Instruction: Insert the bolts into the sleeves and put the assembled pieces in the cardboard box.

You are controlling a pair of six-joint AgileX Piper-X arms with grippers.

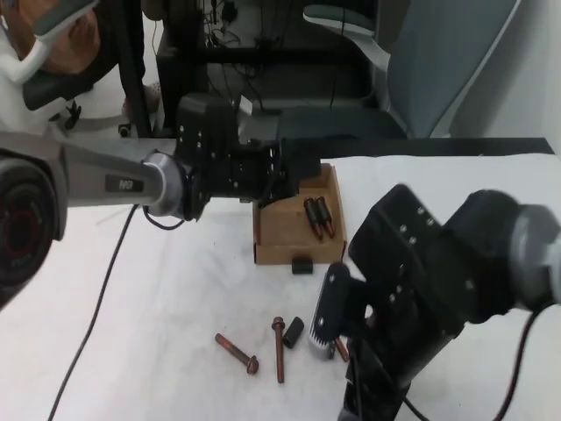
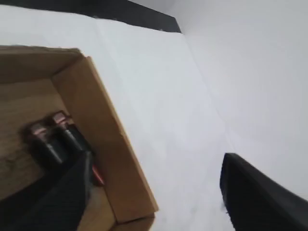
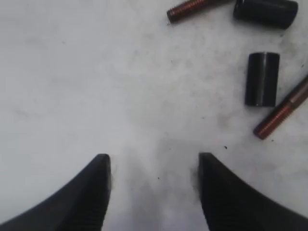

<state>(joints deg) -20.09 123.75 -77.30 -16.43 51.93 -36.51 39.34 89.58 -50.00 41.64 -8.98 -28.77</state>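
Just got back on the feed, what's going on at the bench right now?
The left tool hangs open and empty at the cardboard box, where two assembled pieces already lie. The right tool is open and empty, low over the white bench, close to loose bolts and sleeves that are not yet joined. A further sleeve lies just in front of the box.
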